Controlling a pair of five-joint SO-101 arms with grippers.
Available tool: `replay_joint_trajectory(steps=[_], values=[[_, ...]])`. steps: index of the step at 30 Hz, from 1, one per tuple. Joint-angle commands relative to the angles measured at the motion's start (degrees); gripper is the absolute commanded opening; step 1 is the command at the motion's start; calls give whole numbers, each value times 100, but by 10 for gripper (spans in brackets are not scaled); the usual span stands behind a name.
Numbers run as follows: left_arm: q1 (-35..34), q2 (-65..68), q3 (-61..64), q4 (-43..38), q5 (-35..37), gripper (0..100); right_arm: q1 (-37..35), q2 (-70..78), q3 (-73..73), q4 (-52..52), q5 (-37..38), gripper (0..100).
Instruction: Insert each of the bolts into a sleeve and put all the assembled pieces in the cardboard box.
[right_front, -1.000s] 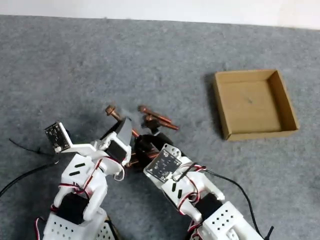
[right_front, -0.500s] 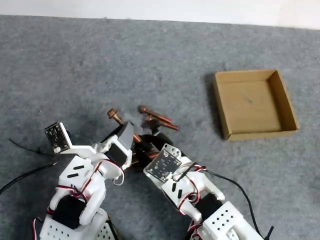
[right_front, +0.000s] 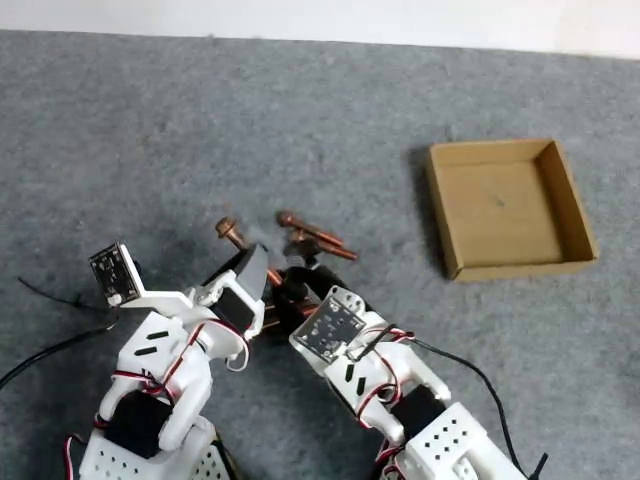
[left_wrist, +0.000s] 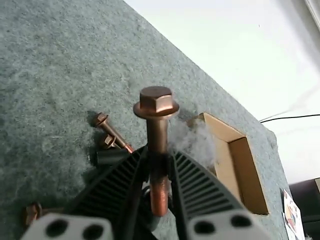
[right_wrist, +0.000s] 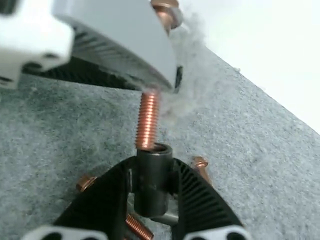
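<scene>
Copper-coloured hex-head metal bolt (left_wrist: 156, 102) is being clamped round the shank by the left gripper (left_wrist: 159, 154), w/ the head sticking out past the fingertips. A short black cylindrical sleeve (right_wrist: 151, 192) is being squeezed by the right gripper (right_wrist: 152, 172), and the bolt's threaded end is being held right at its mouth. In or just touching, can't be told tbh. Some loose copper bolts (right_front: 318, 238) are lying on the grey carpet (right_front: 150, 130) just beyond both grippers. The open cardboard box (right_front: 500, 205) is sitting well apart, out on the right gripper's side.

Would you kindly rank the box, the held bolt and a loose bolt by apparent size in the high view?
1. Box.
2. Held bolt and loose bolt look alike; the left pincer hides part of the held one.
</scene>
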Motion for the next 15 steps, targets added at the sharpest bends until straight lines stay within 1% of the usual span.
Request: replay_joint_trajectory(steps=[1,5,8,12,15], values=[[84,-75,-84,-18,-431,4,48,-119,646,-163,62,5],[66,-75,101,-369,-492,4,40,-119,646,-154,62,5],[-101,-75,259,-642,-466,4,40,-119,637,-145,62,5],[-84,-75,444,-888,-466,4,40,-119,637,-145,62,5],[-84,-75,488,-923,-466,4,40,-119,637,-136,62,5]])
